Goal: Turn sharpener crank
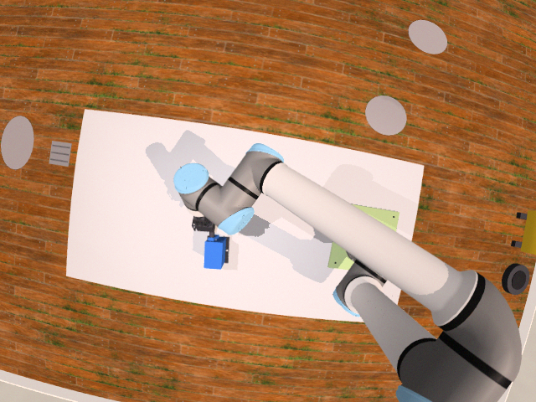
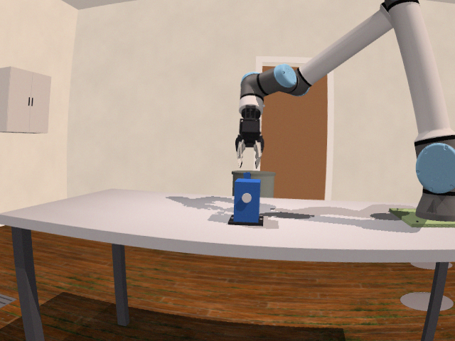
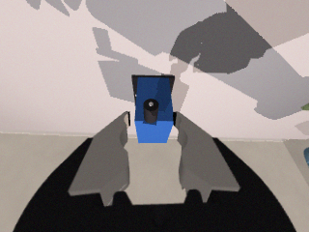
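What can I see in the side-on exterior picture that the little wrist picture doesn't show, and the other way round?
Only the exterior view shows the white-and-grey robot arm, brown door, grey bin and the gap between gripper and sharpener. Only the wrist view looks down on the dark crank knob. Both show the blue box-shaped sharpener, the white table and the empty gripper.
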